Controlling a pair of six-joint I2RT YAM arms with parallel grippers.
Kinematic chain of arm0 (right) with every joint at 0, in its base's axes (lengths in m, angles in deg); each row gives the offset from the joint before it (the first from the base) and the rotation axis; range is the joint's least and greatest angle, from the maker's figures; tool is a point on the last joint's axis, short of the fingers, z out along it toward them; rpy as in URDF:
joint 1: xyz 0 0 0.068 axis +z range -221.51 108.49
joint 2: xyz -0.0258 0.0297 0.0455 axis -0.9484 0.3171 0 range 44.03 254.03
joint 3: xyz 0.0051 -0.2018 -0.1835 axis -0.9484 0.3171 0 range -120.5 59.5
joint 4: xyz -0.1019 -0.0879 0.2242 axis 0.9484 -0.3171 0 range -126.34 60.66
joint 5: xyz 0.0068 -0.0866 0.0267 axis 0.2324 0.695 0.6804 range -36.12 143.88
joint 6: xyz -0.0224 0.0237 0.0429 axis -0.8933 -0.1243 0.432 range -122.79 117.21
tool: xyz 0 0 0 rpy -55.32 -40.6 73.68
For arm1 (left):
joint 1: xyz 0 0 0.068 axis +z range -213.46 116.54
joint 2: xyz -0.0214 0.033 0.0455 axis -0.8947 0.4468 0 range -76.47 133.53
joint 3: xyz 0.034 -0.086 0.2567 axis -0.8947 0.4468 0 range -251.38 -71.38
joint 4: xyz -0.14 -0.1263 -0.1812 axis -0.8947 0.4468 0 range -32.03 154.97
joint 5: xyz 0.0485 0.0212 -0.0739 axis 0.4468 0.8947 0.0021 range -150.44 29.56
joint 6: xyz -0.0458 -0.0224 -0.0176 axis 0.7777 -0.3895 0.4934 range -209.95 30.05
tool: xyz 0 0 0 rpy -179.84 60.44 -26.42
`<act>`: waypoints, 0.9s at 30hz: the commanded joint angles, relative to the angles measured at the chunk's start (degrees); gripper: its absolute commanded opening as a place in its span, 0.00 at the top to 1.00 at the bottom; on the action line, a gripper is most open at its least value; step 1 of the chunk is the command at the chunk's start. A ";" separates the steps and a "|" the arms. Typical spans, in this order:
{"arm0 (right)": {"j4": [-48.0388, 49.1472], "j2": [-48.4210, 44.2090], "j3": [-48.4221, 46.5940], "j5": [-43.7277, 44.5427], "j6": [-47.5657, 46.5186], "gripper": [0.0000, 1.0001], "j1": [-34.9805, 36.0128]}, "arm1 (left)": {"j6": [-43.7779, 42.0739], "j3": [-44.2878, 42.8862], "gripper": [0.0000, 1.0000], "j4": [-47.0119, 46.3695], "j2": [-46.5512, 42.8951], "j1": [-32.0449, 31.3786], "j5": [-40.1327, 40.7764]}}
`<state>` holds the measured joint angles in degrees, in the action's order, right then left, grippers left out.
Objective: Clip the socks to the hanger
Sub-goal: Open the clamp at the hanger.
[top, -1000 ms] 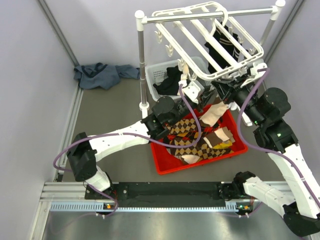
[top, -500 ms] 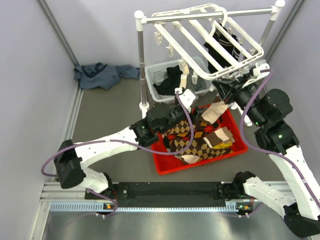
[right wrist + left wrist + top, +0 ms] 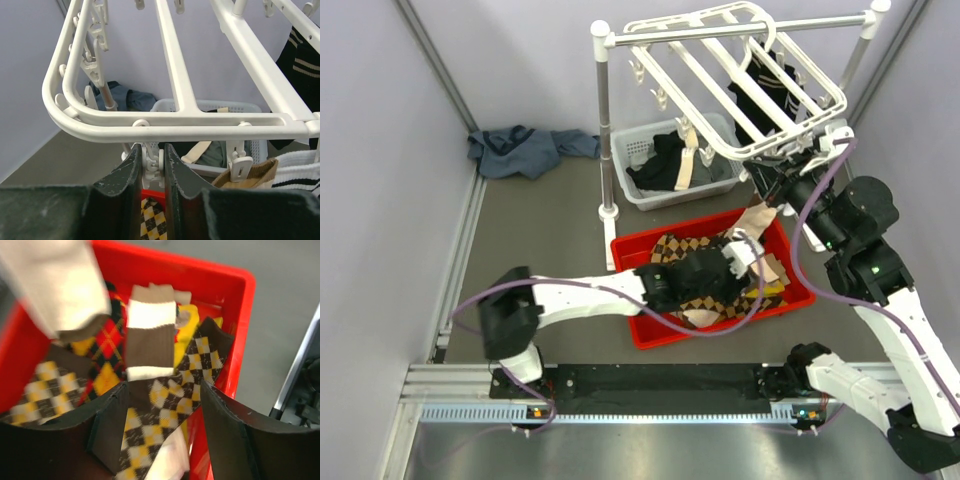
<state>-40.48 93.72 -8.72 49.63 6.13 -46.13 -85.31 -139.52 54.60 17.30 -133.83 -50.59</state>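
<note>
Left end effector spread over socks in red bin — right end effector pinching hanger edge clip

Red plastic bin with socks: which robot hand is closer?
Left. The left gripper reaches into the red plastic bin, open over the brown argyle socks. The right gripper is up at the white plastic hanger, pinching a small white clip.

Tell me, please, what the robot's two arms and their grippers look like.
Both the left arm and the right arm have white link shells between bulky black joint housings, and a purple cable loops loosely along each. The left gripper and the right gripper carry broad, flat, matte black fingers with slightly scuffed faces.
</note>
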 commanded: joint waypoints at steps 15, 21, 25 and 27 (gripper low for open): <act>-1.08 0.23 1.95 5.31 -3.21 0.98 -0.16 | 5.11 -28.54 0.42 16.47 29.17 0.58 2.19; -0.64 0.41 2.57 5.57 -3.39 0.98 -0.16 | 6.25 -29.15 0.55 19.71 30.41 1.20 0.62; -0.73 0.32 2.66 5.74 -3.57 0.98 -0.07 | 6.87 -29.77 0.76 22.71 29.62 1.20 0.08; -0.73 0.23 2.66 5.83 -3.66 0.98 -0.08 | 6.87 -29.60 0.83 23.59 28.49 1.20 1.04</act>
<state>-39.65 93.96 -6.76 50.92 3.95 -45.82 -79.15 -166.95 75.10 47.88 -132.54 -50.26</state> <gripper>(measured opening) 0.164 0.226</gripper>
